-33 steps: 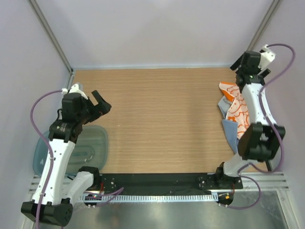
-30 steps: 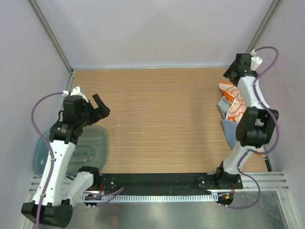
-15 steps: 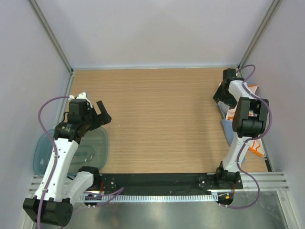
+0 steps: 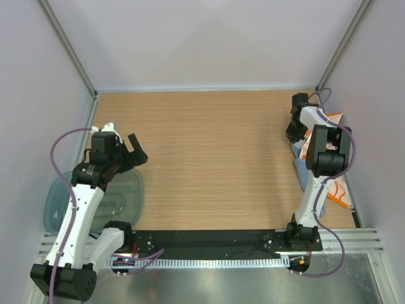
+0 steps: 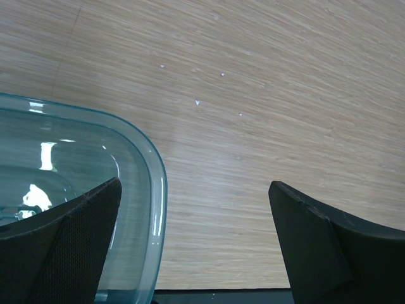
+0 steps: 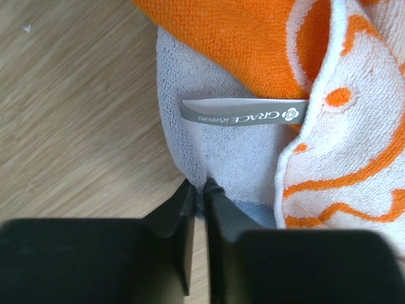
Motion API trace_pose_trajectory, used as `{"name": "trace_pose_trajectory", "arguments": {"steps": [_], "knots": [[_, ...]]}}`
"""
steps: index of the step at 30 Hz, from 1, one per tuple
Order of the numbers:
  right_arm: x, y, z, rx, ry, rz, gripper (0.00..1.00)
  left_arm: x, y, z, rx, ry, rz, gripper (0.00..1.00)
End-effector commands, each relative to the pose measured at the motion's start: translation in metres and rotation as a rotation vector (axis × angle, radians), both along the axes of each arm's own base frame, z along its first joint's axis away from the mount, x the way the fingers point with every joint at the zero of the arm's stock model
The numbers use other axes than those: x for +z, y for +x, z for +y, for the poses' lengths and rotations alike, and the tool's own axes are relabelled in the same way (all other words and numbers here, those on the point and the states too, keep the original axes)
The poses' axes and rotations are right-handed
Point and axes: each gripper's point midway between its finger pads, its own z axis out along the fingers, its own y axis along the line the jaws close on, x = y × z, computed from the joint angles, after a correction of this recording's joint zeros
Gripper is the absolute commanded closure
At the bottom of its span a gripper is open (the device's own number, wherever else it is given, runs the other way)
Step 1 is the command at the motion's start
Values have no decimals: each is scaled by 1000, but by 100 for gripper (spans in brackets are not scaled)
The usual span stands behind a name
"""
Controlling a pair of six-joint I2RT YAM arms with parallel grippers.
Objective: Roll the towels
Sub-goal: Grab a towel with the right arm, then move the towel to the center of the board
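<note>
The towels lie heaped at the table's right edge. A pale blue towel [image 6: 221, 149] with a grey label sits under orange-and-white patterned towels [image 6: 342, 126]; the heap [image 4: 329, 136] is partly hidden by the right arm in the top view. My right gripper [image 6: 202, 190] is down at the heap's left edge, its jaws pinched shut on the rim of the pale blue towel. My left gripper [image 4: 134, 149] hovers at the table's left side, open and holding nothing, its fingers [image 5: 323, 247] spread wide above the bare wood.
A translucent blue-green plastic tray [image 4: 123, 193] rests at the near left, its rim [image 5: 155, 190] just under my left gripper. A grey wall stands close behind the towel heap on the right. Wooden tabletop [image 4: 215, 158] spans the middle.
The right arm dropped from above the heap to its left edge and its jaws closed on the pale blue towel. The left gripper sank slightly and stayed open.
</note>
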Motion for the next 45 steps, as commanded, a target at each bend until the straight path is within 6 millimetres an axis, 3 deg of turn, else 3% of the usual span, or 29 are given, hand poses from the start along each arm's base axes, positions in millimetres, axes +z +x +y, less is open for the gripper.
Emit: {"name": "trace_pose_trajectory", "arguments": {"steps": [1,2,6,9,10,11,12,13,15,17,18,19,20,22,23,24,26,28,29,30,31,33,34,36,39,44,45], "knots": [[28,14,3,13,17,-71,92,1,0,0,-2,2,-12,0],[35,16,6,15,19,-84,99,2,0,0,-2,2,-14,0],[104,27,22,61,26,-234,99,0,-1,0,-1,4,-6,1],[164,45,77,267,161,-399,99,0,0,0,-2,3,-6,2],[207,48,104,364,232,-500,99,0,0,2,9,11,-7,3],[230,46,114,406,250,-546,99,0,0,6,22,24,-8,3],[251,41,142,488,271,-587,99,-1,0,6,27,24,-7,4],[298,32,154,541,285,-695,99,1,0,7,30,27,-10,4],[353,18,179,641,358,-843,99,0,-1,10,43,38,-6,4],[406,-12,195,742,417,-980,99,1,-1,12,55,45,-9,4],[424,-17,195,753,396,-1043,99,1,-1,13,60,48,-13,4],[452,-38,187,738,353,-1126,99,1,-1,14,64,50,-12,4],[462,-42,174,670,292,-1165,99,1,-2,14,66,51,-12,5],[468,-45,117,395,83,-1204,99,1,-2,16,74,57,-13,5],[476,-58,102,331,28,-1226,99,1,-2,17,77,58,-13,5],[472,-61,84,256,-36,-1211,99,1,-2,18,82,61,-13,5],[462,-65,80,259,-58,-1159,99,0,-3,17,79,62,-7,5],[445,-57,94,326,-2,-1098,99,-1,-1,17,80,62,-4,5],[425,-56,102,340,53,-1030,99,-2,-2,17,80,63,2,5],[399,-45,112,356,111,-952,99,-2,-1,17,78,64,5,6],[377,-43,137,439,239,-880,99,-4,-1,16,77,64,11,6],[322,-43,163,464,401,-693,99,-5,-2,16,76,68,18,7],[286,-35,171,454,458,-576,99,-4,-1,16,75,70,16,7],[246,-40,175,417,496,-458,99,-5,-3,15,74,76,19,7],[254,-37,173,388,490,-554,99,-5,-5,11,63,92,18,7],[318,-24,154,341,390,-775,99,-7,-5,8,52,103,26,7],[340,-19,139,288,320,-830,99,-8,-5,8,52,106,31,7]]}}
